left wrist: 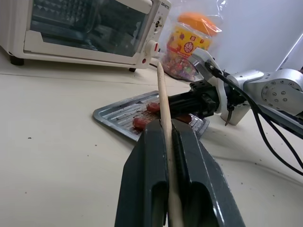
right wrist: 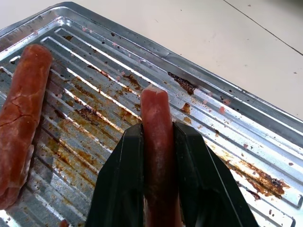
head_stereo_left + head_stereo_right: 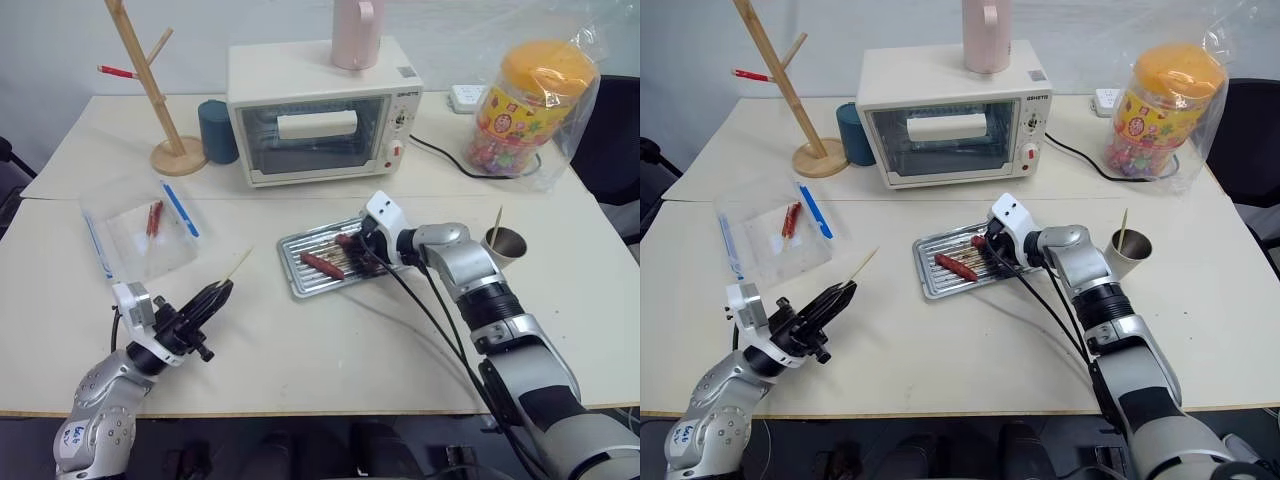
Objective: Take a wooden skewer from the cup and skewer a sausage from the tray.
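The left gripper (image 3: 220, 291) is clamped on the wooden skewer (image 3: 238, 265), tip aimed far-right toward the tray (image 3: 300, 285); the right gripper (image 2: 156, 142) pinches one sausage (image 2: 155, 118) over the tray's ribbed bottom, the other sausage (image 3: 321, 265) lying to its left; the step in hand looks like lining up the stab, which calls for bringing point and held end together; the cup (image 3: 505, 243) stands right of the tray; the toaster oven (image 3: 320, 110) is far off, nothing between.

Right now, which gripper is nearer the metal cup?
Right. The right gripper is over the tray, shut on a sausage, beside the cup. The left gripper, holding the skewer, is across the table.
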### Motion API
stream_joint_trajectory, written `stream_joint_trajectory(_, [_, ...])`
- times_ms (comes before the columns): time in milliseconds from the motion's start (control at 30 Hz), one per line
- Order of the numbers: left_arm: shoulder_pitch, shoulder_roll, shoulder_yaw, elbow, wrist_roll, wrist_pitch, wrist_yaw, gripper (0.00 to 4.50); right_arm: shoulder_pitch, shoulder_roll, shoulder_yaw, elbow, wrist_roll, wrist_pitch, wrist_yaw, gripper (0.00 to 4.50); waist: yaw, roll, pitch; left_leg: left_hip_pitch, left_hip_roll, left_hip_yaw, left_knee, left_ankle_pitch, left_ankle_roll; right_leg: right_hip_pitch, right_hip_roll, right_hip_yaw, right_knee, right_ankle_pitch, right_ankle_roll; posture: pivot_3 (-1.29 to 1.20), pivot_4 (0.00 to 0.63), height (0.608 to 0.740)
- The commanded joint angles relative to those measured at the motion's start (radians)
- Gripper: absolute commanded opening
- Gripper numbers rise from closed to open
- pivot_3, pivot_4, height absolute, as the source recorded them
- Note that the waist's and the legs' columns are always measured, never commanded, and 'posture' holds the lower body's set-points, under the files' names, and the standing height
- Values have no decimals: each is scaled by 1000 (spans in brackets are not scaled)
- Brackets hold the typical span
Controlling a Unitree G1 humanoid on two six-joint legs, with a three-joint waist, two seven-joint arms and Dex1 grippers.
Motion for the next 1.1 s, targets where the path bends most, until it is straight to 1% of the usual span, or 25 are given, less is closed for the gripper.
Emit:
stream_joint_trajectory(33, [-9, 7, 1, -7, -2, -7, -5, 0, 14, 1, -13, -12, 1, -3, 6, 914, 0, 0, 0, 0, 0, 0, 0, 0, 0, 0, 0, 0, 0, 0, 0, 0, 150, 740])
stream_joint_trajectory(133, [-12, 7, 0, -8, 0, -7, -6, 0, 9, -16, -20, -50, 11, -25, 31, 914, 0, 0, 0, 0, 0, 0, 0, 0, 0, 0, 0, 0, 0, 0, 0, 0, 150, 740])
stream_joint_trajectory(267, [-18, 29, 4, -12, 4, -7, -19, 0, 15, -73, -25, -186, 56, -34, 154, 914, 1, 0, 0, 0, 0, 0, 0, 0, 0, 0, 0, 0, 0, 0, 0, 0, 150, 740])
stream_joint_trajectory(333, [-13, 79, -12, -13, 40, -18, -64, 0, 27, -120, -27, -302, 105, 5, 246, 914, 1, 0, 0, 0, 0, 0, 0, 0, 0, 0, 0, 0, 0, 0, 0, 0, 150, 740])
stream_joint_trajectory(433, [-9, 167, -35, -26, 81, -28, -147, 0, 50, -228, -14, -478, 177, 60, 398, 914, 1, 0, 0, 0, 0, 0, -1, 0, 0, 0, 0, 0, -1, 0, 0, 0, 150, 740])
stream_joint_trajectory(533, [-40, 244, -52, -37, 89, -16, -214, 0, 74, -331, 12, -607, 222, 95, 516, 914, 3, 0, 0, 0, 0, 0, -1, 0, 0, 0, 0, 0, -2, 0, 0, 0, 150, 740])
stream_joint_trajectory(633, [-73, 309, -89, -38, 104, -12, -282, 0, 87, -398, 49, -680, 236, 111, 599, 914, 5, 0, 0, 0, 0, 0, -1, 0, 0, 1, 0, 0, -3, 0, 0, 0, 150, 740])
stream_joint_trajectory(800, [-130, 389, -163, -77, 80, 76, -348, 0, 106, -445, 69, -755, 253, 157, 628, 914, 1, 0, 0, 0, 0, 0, -2, 0, 0, 0, 0, 0, -4, 0, 0, 0, 150, 740])
stream_joint_trajectory(933, [-192, 386, -202, -97, 61, 134, -340, 0, 116, -452, 76, -799, 263, 188, 615, 914, 3, 0, 0, 0, 0, 0, -2, 0, 0, 0, 0, 0, -4, 0, 0, 0, 150, 740])
stream_joint_trajectory(1100, [-254, 357, -255, -98, 81, 158, -329, 0, 118, -446, 83, -842, 269, 233, 594, 914, 5, 0, 1, 0, 0, 0, -2, 0, 0, 0, 0, 0, -4, 0, 0, 0, 150, 740])
